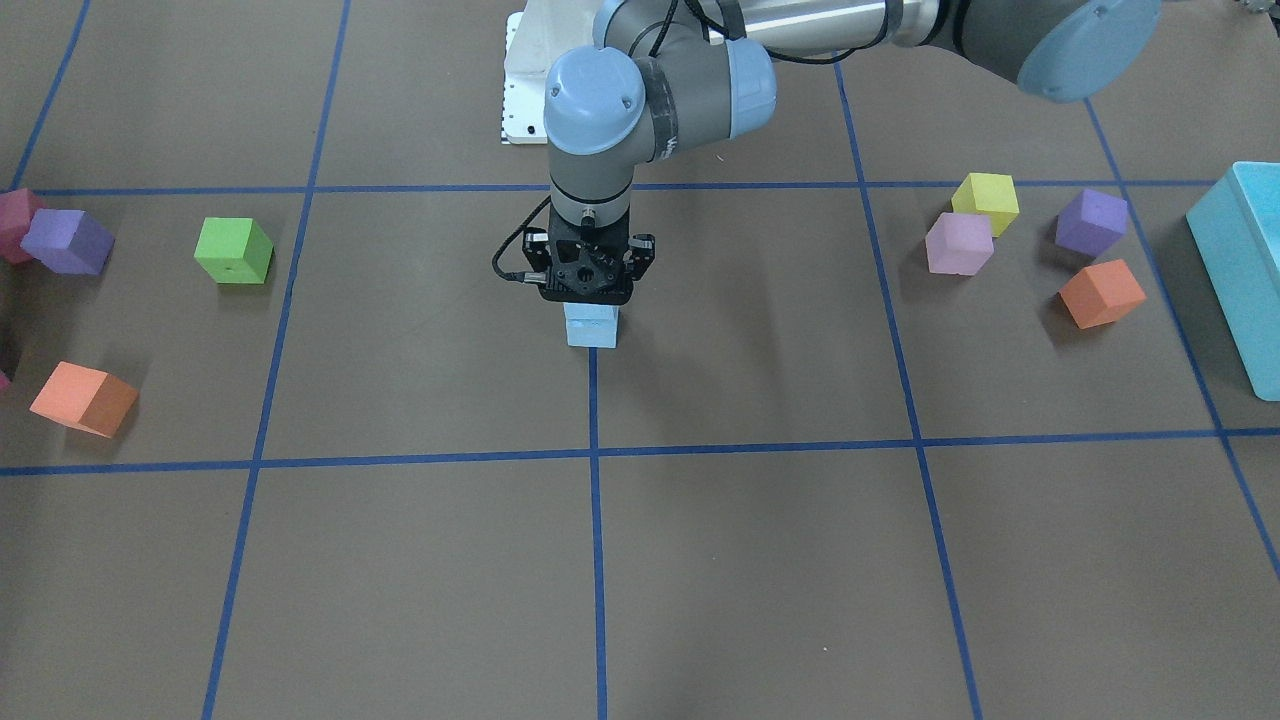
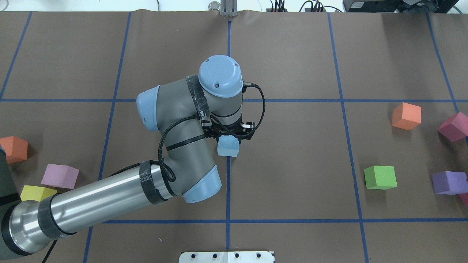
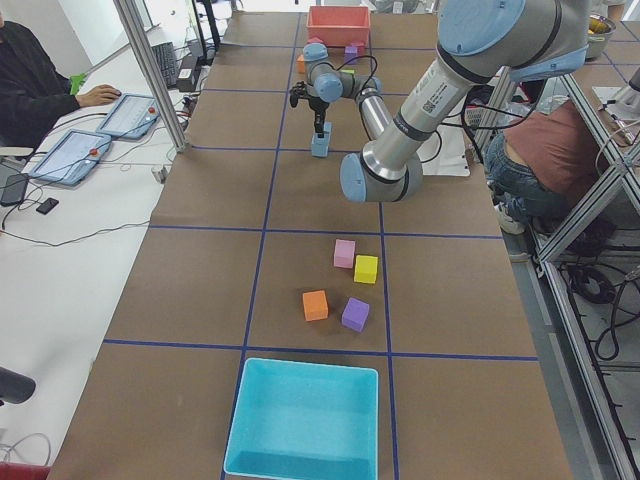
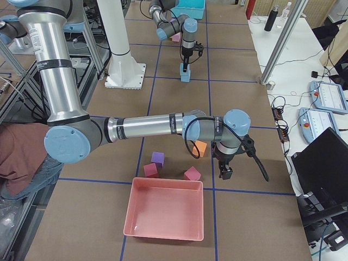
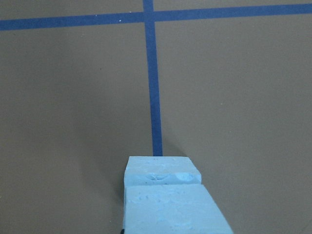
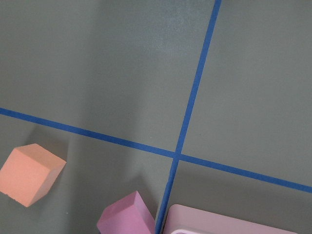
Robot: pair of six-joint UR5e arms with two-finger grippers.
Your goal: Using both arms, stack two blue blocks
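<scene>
Two pale blue blocks stand stacked on the centre blue tape line; the lower one [image 1: 591, 332] rests on the table. In the left wrist view the upper block [image 5: 170, 209] sits on the lower block [image 5: 162, 170], set slightly nearer the camera. My left gripper [image 1: 590, 298] points straight down over the stack [image 2: 227, 147], shut on the upper block; its fingers are mostly hidden. My right gripper [image 4: 224, 175] hangs over the table at the robot's right end, beside a magenta cube [image 4: 191, 173]. I cannot tell whether it is open or shut.
A green cube [image 2: 380, 177], a purple cube [image 2: 449, 182], an orange cube [image 2: 406, 115] and a magenta cube [image 2: 453, 126] lie on the right. Orange [image 2: 14, 148], pink [image 2: 59, 176] and yellow [image 2: 36, 193] cubes lie on the left. A turquoise bin [image 1: 1240, 270] and a pink bin [image 4: 163, 235] stand at the table's ends.
</scene>
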